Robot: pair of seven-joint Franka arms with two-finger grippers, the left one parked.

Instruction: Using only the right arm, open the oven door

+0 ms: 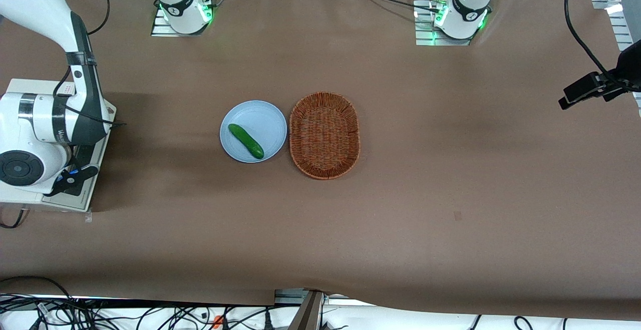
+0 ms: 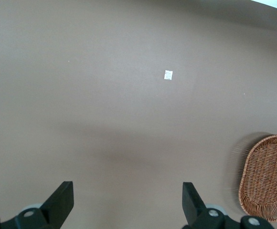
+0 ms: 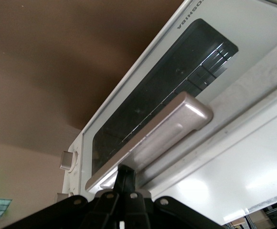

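The cream-white toaster oven stands at the working arm's end of the table, mostly covered by the right arm. In the right wrist view the oven door shows its dark glass window and silver bar handle, with a knob beside the door. My gripper is shut, its two fingers pressed together, and their tip sits against the edge of the handle near its knob end. In the front view the gripper hangs low over the oven's nearer side. I cannot tell whether the door is ajar.
A light-blue plate holding a green cucumber lies mid-table, with a wicker basket beside it, also seen in the left wrist view. The parked arm's black gripper hangs over that arm's end of the table.
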